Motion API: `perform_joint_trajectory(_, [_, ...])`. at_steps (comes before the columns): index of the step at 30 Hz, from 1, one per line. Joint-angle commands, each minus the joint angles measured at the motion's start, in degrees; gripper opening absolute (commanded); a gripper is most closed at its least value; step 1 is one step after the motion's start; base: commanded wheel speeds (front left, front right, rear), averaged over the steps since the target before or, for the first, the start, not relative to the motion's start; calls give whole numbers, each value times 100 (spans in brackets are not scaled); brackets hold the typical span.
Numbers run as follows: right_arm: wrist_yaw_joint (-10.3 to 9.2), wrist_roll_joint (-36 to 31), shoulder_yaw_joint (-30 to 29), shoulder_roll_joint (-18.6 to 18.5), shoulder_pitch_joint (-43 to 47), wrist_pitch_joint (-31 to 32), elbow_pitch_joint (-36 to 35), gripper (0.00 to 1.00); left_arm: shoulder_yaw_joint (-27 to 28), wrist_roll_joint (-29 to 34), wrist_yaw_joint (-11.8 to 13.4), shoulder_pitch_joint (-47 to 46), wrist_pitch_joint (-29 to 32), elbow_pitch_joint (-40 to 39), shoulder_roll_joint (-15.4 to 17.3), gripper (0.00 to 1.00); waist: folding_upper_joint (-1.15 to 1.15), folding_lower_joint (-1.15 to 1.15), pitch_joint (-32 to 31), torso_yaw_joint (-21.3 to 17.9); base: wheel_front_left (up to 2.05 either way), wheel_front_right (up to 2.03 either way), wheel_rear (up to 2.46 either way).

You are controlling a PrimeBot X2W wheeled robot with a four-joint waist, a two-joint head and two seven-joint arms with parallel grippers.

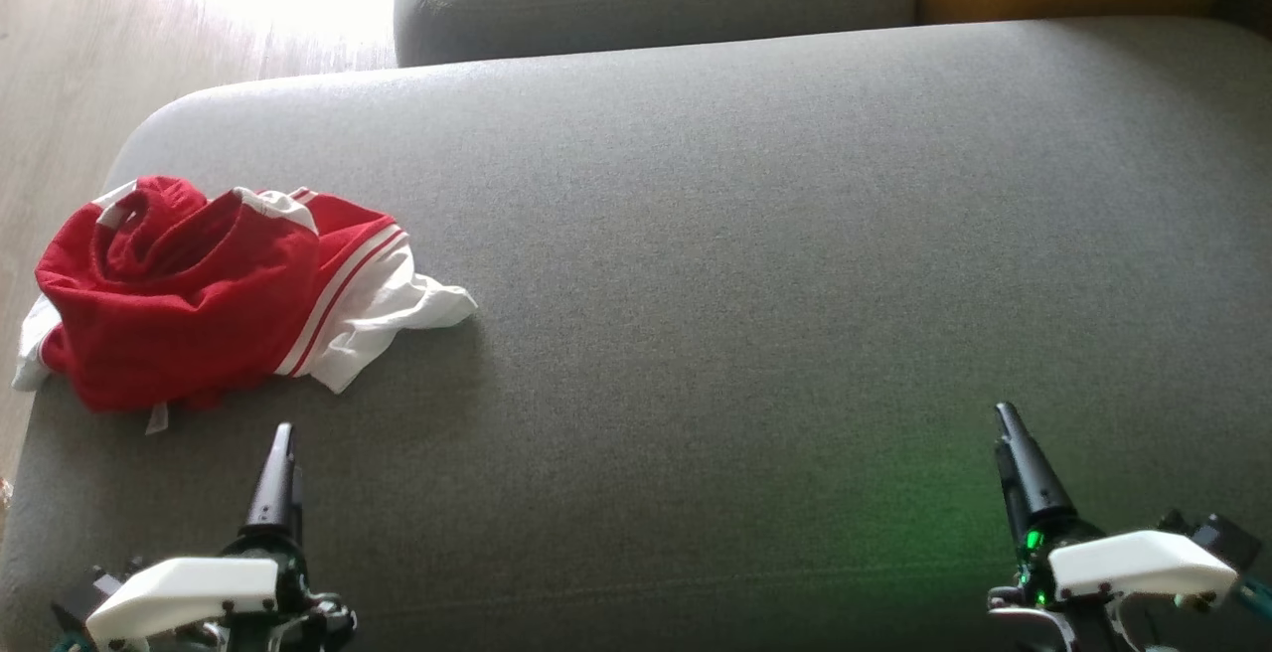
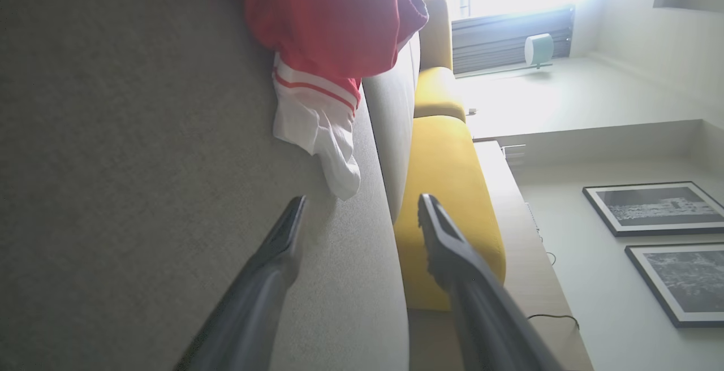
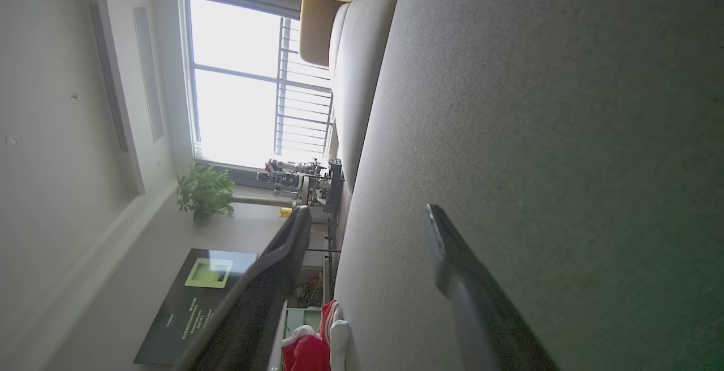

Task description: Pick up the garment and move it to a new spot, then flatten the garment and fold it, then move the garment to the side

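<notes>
On coarse grey woven cushion [image 1: 745, 235], crumpled red garment [image 1: 189, 304], white striped trim.

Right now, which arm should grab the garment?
Left. The crumpled red-and-white garment lies at the left end of the grey seat, just ahead of the open left tool. The right tool sits far across the seat.
</notes>
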Motion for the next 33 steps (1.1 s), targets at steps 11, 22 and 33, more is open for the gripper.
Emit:
perform_joint_trajectory(11, [0,-1508,63,-29,-262,-224,-450,100,-3,1159,336,-145,-217,-513,61,100,0,0,2,1,0,0,0])
perform_joint_trajectory(22, [0,-2688,-501,-37,-298,-410,-586,100,-126,2023,597,-88,-401,-794,72,100,0,0,13,15,0,0,0])
perform_joint_trajectory(33, [0,-3417,-268,-46,-382,-613,-696,100,-211,2938,799,-56,-602,-995,83,100,0,0,30,17,0,0,0])
